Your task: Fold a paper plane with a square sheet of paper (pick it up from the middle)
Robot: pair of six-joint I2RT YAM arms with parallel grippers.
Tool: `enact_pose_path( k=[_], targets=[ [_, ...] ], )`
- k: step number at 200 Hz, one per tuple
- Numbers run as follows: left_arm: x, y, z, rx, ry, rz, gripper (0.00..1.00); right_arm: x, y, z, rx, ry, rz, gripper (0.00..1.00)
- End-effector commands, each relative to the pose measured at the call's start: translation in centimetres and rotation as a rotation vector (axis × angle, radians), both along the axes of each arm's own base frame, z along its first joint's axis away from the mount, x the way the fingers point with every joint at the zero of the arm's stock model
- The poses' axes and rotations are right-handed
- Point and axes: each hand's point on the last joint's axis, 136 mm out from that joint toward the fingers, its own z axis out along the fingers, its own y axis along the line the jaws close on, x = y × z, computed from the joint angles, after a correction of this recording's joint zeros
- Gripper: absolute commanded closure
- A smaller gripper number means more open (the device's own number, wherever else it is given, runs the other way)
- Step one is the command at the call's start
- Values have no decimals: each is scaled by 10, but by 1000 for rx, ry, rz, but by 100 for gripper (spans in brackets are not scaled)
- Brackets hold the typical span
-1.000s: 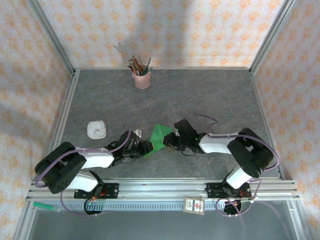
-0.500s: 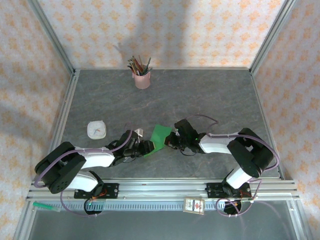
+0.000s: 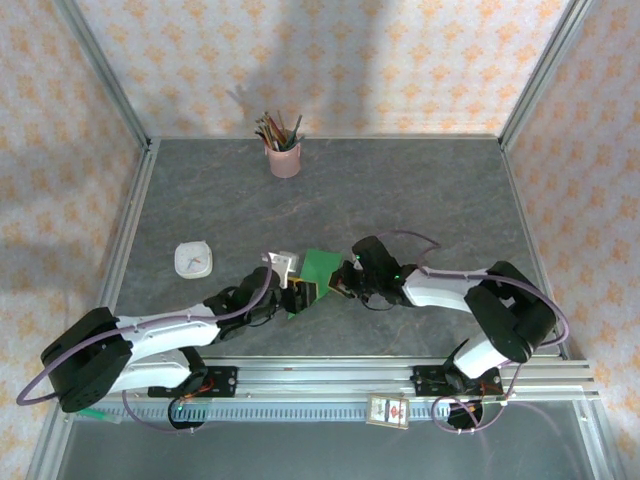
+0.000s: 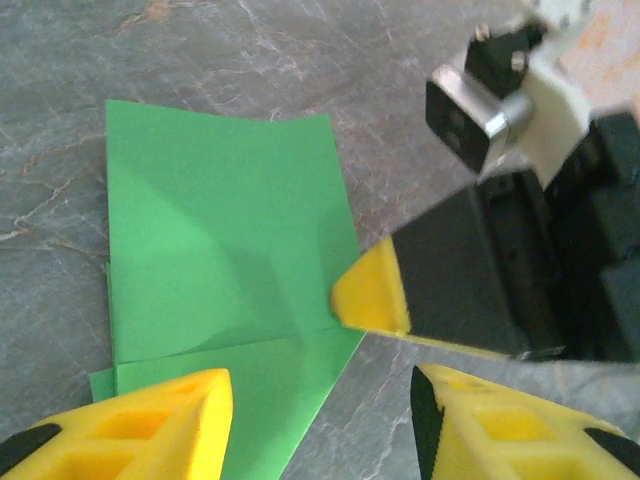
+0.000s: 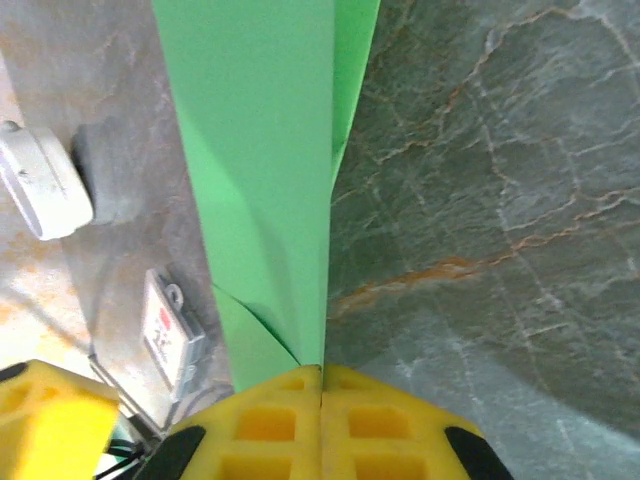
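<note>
- Top external view: the square sheet of paper [image 3: 320, 266] is low over the near middle of the surface [image 3: 400, 190], between the left gripper [image 3: 300, 297] and the right gripper [image 3: 343, 285]. It reads as a compact green patch rather than a slim dart. By my judgement the folding is well along: the pointed nose is made and the wings are not yet made.
- Left wrist view: the paper [image 4: 220, 220] shows a straight fold line low down, with one layer lying over another and a thin strip of the under-layer peeking out at the left and bottom edges. So at least one fold is in. The left gripper's [image 4: 320, 405] jaws stand apart, gripping nothing, with the sheet's lower corner between them. A yellow tip of the right gripper [image 4: 365, 298] meets the sheet's right edge.
- Right wrist view: the right gripper's [image 5: 322, 385] jaws are pressed together on the paper's [image 5: 260, 150] edge. Two smooth, bright green layers run away from them. Whether the sheet lies fully flat I cannot tell.
</note>
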Motion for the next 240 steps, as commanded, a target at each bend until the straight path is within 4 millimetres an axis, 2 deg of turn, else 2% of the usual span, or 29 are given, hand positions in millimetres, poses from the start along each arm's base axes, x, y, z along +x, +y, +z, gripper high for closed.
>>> enact_pose_path(
  k=[1,47,64,97,113,132,155,191,218,240],
  targets=[
    [2,4,1,139,-114,-9,46,6,4,21,58,1,-26,100],
    [-3,-7,-7,271,-181,-45,44,6,5,30,99,11,-43,100],
    [0,-4,-13,326,-180,-27,44,6,4,30,91,6,-40,100],
    [-7,-11,-12,229,-121,-58,46,6,-3,17,16,-6,8,100],
    [-8,-14,-13,130,-47,-69,51,4,-3,10,-26,-15,60,100],
    [-10,-20,-13,-1,65,-93,62,3,-4,3,-68,-27,108,100],
    [-4,-23,-14,-117,184,-73,72,6,-9,-2,-127,-51,151,100],
    [4,-25,-25,-111,256,-66,81,11,-10,0,-148,-62,176,100],
    [5,-21,-18,-14,131,-96,78,13,-4,8,-96,-41,162,100],
    [7,-17,-5,118,-10,-87,66,15,2,21,-45,-27,143,100]
  ],
)
